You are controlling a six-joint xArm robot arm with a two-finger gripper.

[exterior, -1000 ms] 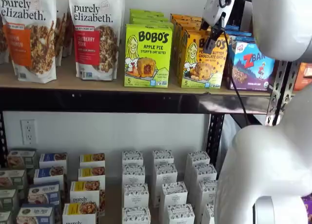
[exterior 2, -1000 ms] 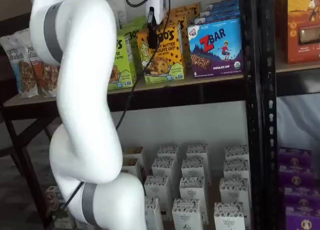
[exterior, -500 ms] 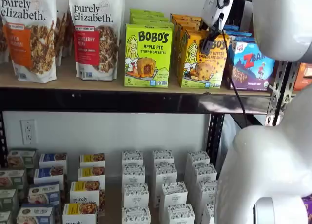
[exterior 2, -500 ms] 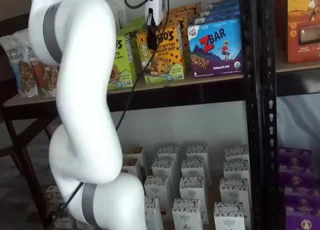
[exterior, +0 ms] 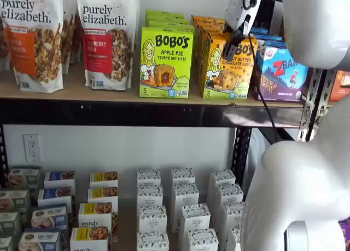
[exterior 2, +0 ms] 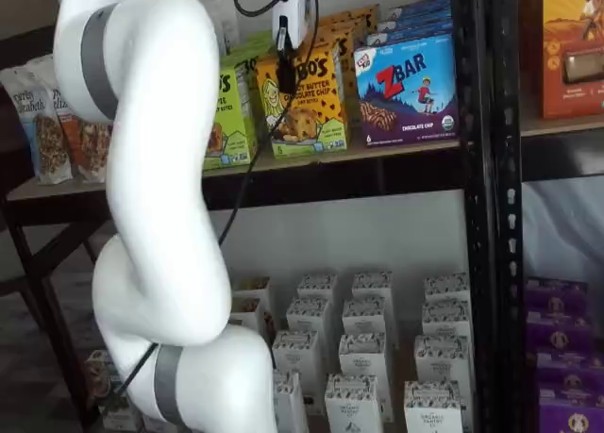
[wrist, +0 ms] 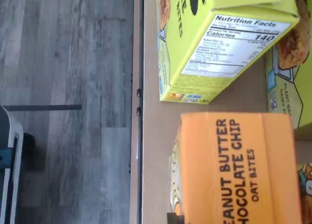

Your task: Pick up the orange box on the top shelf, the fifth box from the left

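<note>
- The orange box (exterior: pixel 228 66) is stood upright at the front edge of the top shelf (exterior: pixel 136 92), between a lime-green box (exterior: pixel 165 62) and a blue box (exterior: pixel 283 71); more orange boxes are lined up behind it, so the front one is judged the easiest to reach.
- The hand (exterior: pixel 234 45) is held at the upper front of the orange box, hung from its white body above; in both shelf views the black fingers are seen against the box's top portion.
- From these views it cannot be told whether the fingers are closed on the box's top or merely pressed close to it; no gap between them is shown, and no lift is seen, since the box's base is seen resting on the board.
- A grip from above is judged sensible here, because the neighbours stand close at either side and little room is left for a sideways approach.
- In the wrist view the orange box (wrist: pixel 239 168) is seen from above, its top panel printed with dark lettering naming peanut butter chocolate chip oat bites, with the lime-green box (wrist: pixel 214 43) beside it showing a nutrition panel.
- On the front face a cartoon blonde girl, an oat bite picture and a green bottom strip are shown.
- In a shelf view the orange box (exterior 2: pixel 302 98) appears undamaged, square-cornered cardboard.
</note>
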